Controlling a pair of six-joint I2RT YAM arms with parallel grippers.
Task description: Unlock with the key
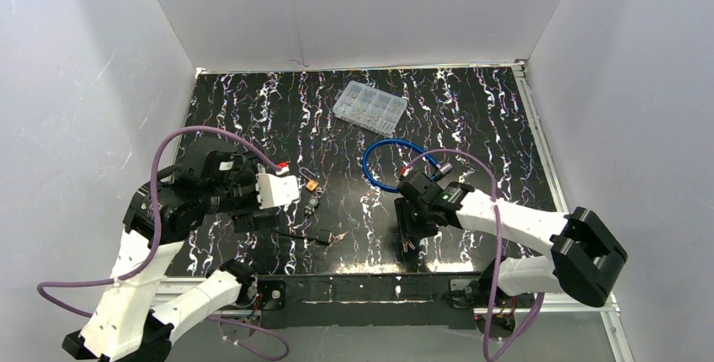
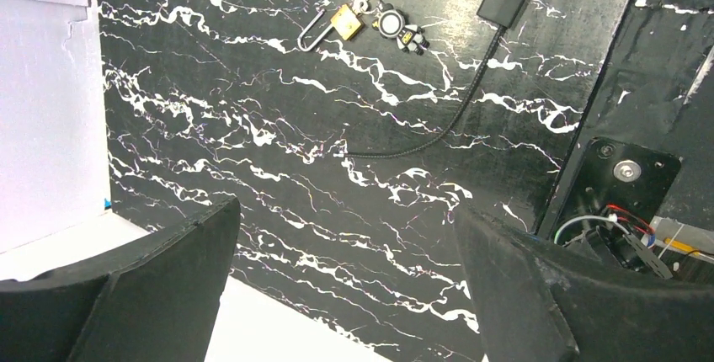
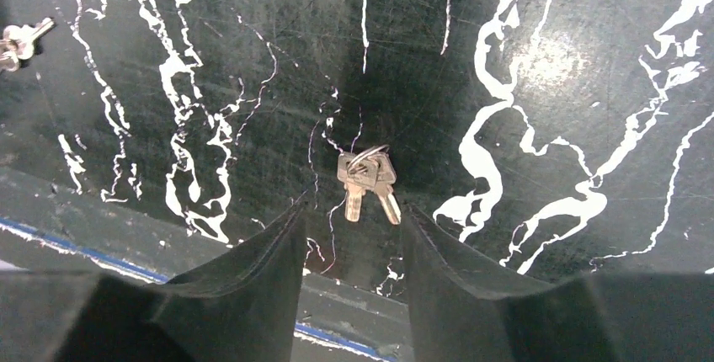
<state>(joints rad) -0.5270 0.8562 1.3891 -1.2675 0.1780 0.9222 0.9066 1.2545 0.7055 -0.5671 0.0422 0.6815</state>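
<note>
Blk marbled tabletop [image 3: 253, 84] — 2 flat metal keys [image 3: 368, 181] on ring [image 3: 371, 152].

Marbled table [image 1: 253, 118]: padlock [image 2: 345, 21], keys [image 3: 368, 178], parts box [image 1: 369, 106]

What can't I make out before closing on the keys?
1. keys: top view, hidden under the right gripper; only the right wrist view shows them.
2. padlock keyhole: too small in left wrist and top views.
3. second key bunch: right wrist view, cut off by the left edge.
4. organizer box contents: top view, too small.
</note>
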